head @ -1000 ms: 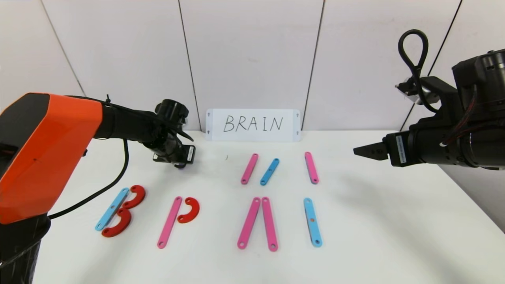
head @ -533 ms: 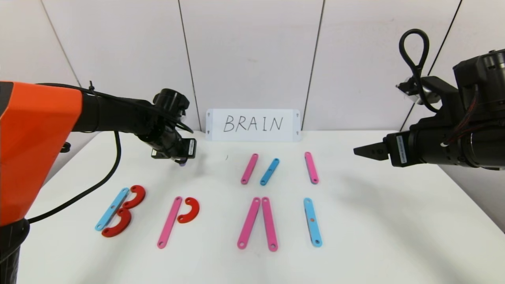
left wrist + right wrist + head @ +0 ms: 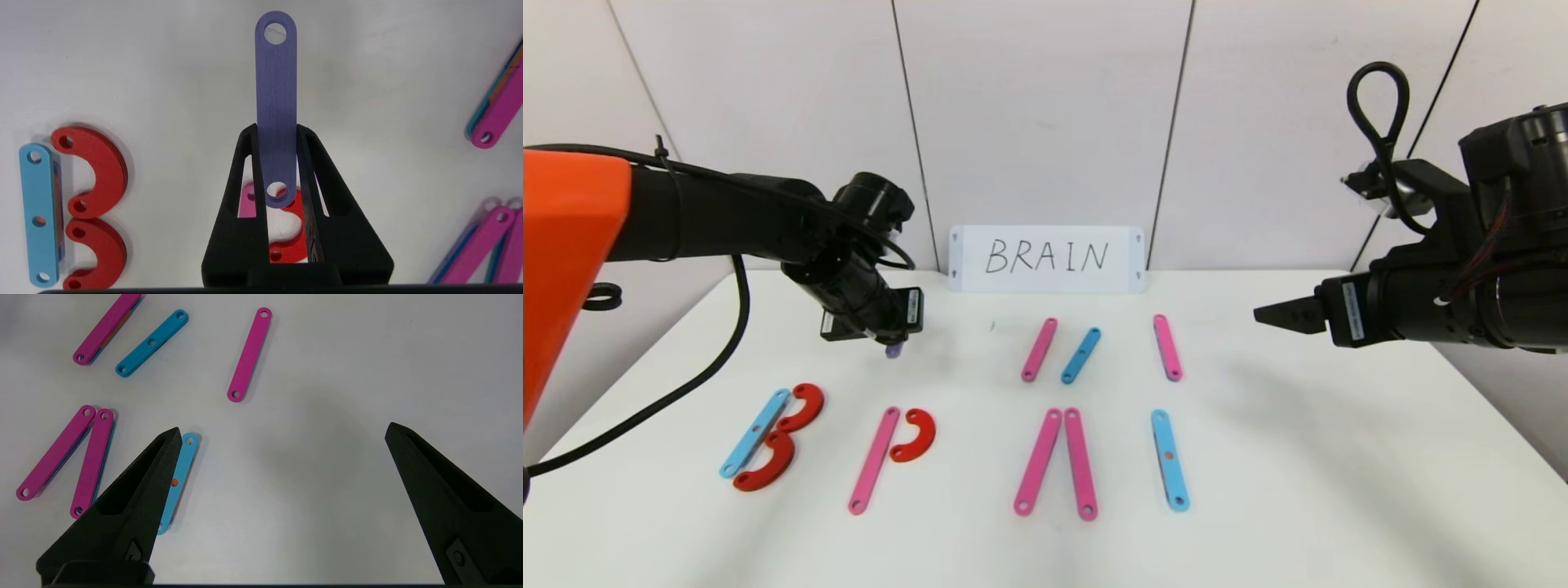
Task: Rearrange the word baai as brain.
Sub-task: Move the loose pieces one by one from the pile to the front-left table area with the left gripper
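Observation:
My left gripper hangs above the table behind the pink strip with one red half-ring, shut on a purple strip that sticks out past its fingertips. That half-ring shows between the fingers, far below. At the front left lies the B, a blue strip with two red half-rings. Two pink strips form an A, and a blue strip forms the I. My right gripper is open and empty, held high at the right.
A white card with handwritten BRAIN leans on the back wall. Behind the A and I lie a pink strip, a blue strip and another pink strip. The table's right edge runs below my right arm.
My left arm has stretched out, and its gripper has shifted slightly left and up from the table with the purple strip still in it. The right arm has not moved.

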`<state>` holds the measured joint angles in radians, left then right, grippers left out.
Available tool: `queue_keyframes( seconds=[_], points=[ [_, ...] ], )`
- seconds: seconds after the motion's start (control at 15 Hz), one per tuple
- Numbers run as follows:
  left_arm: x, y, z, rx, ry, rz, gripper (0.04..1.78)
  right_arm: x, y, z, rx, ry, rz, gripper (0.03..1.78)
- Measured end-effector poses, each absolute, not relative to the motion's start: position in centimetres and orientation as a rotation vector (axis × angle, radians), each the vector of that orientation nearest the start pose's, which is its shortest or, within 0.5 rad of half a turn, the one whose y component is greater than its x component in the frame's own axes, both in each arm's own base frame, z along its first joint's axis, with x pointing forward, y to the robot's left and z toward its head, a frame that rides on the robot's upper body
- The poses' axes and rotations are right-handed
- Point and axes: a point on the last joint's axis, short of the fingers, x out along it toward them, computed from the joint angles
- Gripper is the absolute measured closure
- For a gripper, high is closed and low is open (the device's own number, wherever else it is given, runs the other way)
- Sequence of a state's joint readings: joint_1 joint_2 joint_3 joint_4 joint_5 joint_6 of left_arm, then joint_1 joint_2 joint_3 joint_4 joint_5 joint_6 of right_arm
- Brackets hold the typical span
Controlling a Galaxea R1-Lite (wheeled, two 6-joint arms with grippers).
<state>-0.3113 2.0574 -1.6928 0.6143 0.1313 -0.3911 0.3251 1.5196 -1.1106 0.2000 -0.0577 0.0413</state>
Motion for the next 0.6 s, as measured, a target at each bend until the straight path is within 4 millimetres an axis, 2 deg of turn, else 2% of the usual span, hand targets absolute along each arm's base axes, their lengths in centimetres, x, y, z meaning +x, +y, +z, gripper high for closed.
queue_keyframes(
  seconds=[0.4,0.6],
  points=[
    [32.6,-13.1,21.1,-0.243,1.030,0.080,1.55,24.2,8.3,24.3,-0.081,0.597,0.257,0.07],
    [30.2,-14.4,21.2,-0.254,1.039,0.137,1.55,23.9,8.5,24.3,-0.083,0.593,0.266,0.07]
  ],
)
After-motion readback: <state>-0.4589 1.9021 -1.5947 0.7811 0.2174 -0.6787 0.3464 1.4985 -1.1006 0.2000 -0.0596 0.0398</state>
